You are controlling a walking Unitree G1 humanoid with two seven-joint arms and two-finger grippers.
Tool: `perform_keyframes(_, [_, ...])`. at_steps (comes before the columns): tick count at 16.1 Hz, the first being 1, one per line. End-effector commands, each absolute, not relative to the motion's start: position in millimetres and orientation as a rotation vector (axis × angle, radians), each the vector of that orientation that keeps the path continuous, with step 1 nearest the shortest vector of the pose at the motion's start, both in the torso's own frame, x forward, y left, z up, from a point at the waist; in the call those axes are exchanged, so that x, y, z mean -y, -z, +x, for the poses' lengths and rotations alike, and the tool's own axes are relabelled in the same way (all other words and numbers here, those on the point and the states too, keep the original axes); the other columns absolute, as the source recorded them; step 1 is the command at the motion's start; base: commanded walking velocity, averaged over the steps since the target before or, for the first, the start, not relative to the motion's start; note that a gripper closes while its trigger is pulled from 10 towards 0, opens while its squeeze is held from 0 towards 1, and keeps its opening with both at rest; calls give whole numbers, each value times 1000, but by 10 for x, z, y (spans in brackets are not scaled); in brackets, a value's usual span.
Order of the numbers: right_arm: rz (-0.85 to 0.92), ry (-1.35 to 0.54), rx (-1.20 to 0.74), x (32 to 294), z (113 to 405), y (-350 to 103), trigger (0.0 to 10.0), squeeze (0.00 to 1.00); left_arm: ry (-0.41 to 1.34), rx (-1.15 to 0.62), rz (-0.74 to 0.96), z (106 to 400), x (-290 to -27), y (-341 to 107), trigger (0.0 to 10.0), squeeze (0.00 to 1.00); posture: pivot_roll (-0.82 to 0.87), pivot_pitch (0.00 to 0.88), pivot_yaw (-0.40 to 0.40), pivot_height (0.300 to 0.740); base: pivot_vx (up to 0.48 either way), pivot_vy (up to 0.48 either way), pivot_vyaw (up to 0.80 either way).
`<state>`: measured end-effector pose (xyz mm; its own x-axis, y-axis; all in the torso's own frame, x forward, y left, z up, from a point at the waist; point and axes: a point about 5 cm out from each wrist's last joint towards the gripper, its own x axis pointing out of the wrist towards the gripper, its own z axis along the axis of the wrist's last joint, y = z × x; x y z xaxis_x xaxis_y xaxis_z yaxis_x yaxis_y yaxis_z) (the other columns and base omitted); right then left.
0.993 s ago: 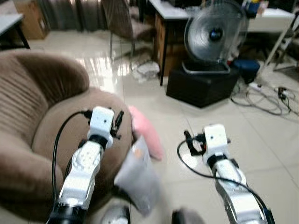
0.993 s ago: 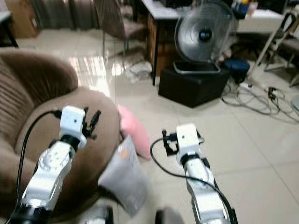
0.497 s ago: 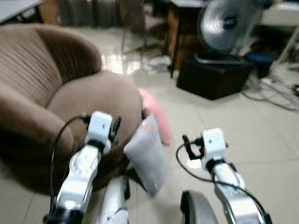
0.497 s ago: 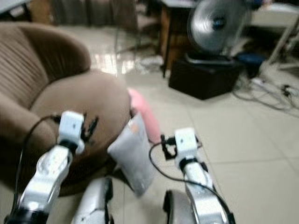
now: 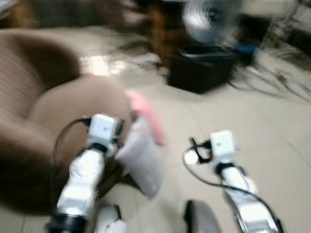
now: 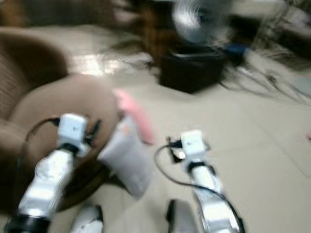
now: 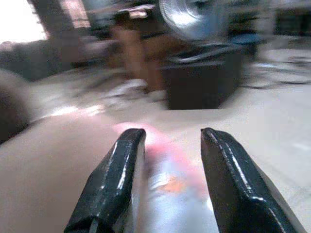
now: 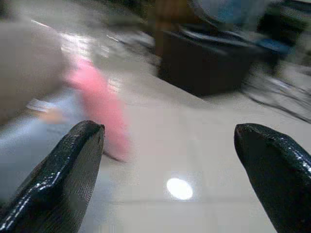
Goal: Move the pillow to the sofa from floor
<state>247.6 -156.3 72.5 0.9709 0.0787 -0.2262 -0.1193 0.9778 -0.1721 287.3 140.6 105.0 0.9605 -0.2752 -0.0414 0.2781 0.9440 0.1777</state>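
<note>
My left gripper (image 7: 167, 182): fingers apart, empty, raised over the sofa's edge.
My right gripper (image 8: 170, 170): fingers wide apart, empty, above bare floor (image 5: 272, 126).
Grey pillow (image 5: 138, 162): on the floor, leaning against the brown sofa (image 5: 43, 97).
Pink pillow (image 5: 146, 116): just behind the grey one, beside the sofa.
Beyond: blurred fan (image 5: 206, 17) on a black box (image 5: 199, 73).

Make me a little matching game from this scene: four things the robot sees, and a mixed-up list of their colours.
Things:
1. sofa
2. pillow nearest the robot
3. pillow behind it
4. box under the fan

Colours:
A. pink
B. black
C. brown
D. grey

Pairs: 1-C, 2-D, 3-A, 4-B
</note>
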Motion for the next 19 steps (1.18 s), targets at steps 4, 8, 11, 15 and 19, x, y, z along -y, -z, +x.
perform_keyframes(4, [-173, -132, -188, 1455, 2532, -798, 10000, 0, 245, -26, 201, 2880, -1552, -1052, 10000, 0, -59, 0, 2, 590, 385, 0, 0])
perform_keyframes(8, [-163, -125, -191, 1463, 2532, -791, 10000, 0, 247, -26, 201, 2885, -1542, -1053, 10000, 0, -59, 0, 3, 590, 381, 0, -122])
perform_keyframes(11, [-161, -132, -193, 1453, 2531, -793, 10000, 0, 223, -42, 219, 2890, -1576, -1036, 10000, 0, -59, 0, 3, 590, 234, 0, -481])
perform_keyframes(15, [-165, -238, -213, 1381, 2526, -768, 10000, 0, 131, -139, 281, 2949, -1775, -917, 10000, 0, -57, 0, 7, 590, 0, 0, 0])
perform_keyframes(19, [-190, -289, -231, 1351, 2494, -733, 10000, 0, 96, -228, 323, 2978, -1910, -813, 10000, 0, -52, 24, 14, 575, 0, 0, 0])
